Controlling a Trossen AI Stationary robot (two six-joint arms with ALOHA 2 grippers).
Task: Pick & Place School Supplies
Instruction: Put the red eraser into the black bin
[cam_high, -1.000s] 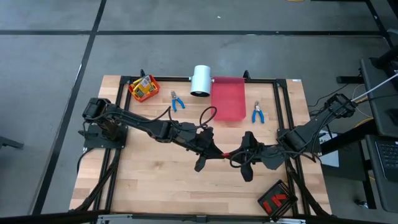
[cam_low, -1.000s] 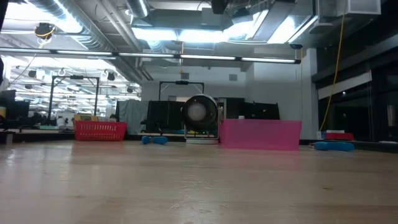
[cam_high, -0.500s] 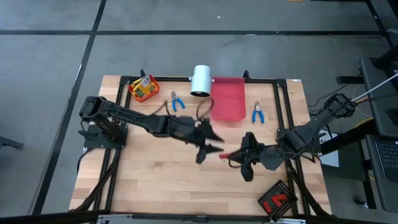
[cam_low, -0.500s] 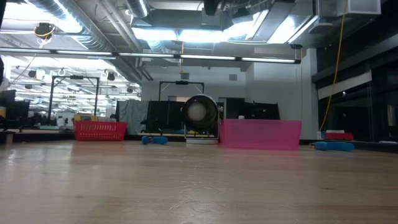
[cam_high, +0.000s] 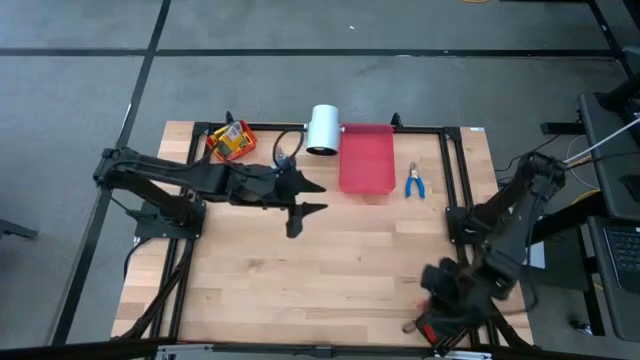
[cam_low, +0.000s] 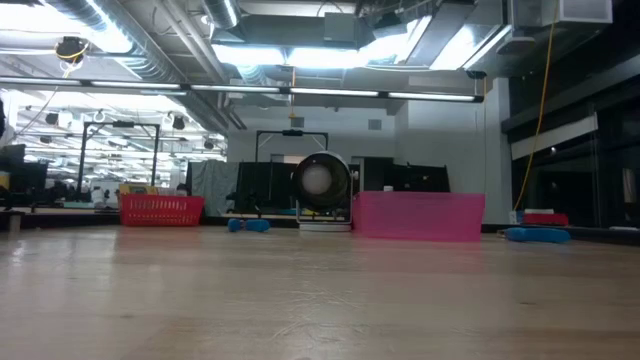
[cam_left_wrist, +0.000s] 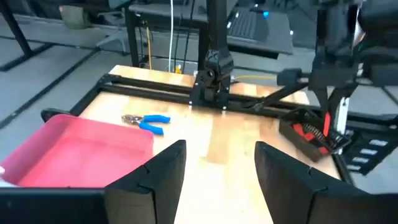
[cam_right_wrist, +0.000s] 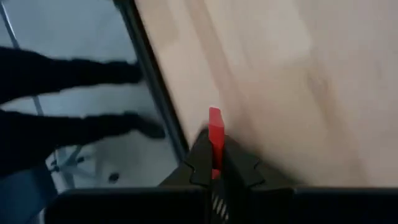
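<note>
Nearby, the white cylinder (cam_high: 323, 129) and pink tray (cam_high: 366, 158) flank the partly open left claw (cam_high: 306, 197), while the right claw (cam_right_wrist: 214, 163) pinches a small red block (cam_right_wrist: 216, 134), blurred over the wooden table (cam_high: 320, 270) edge.

This is a large open industrial lab or workshop hall. A wooden worktop (cam_high: 320, 270) framed in black rails stands on a grey concrete floor (cam_high: 300, 80). Exposed ducts and pipes (cam_low: 140, 50) run overhead beside fluorescent strip lights (cam_low: 300, 55), and rows of workstations (cam_low: 90, 190) fill the space behind the worktop's far edge.
</note>
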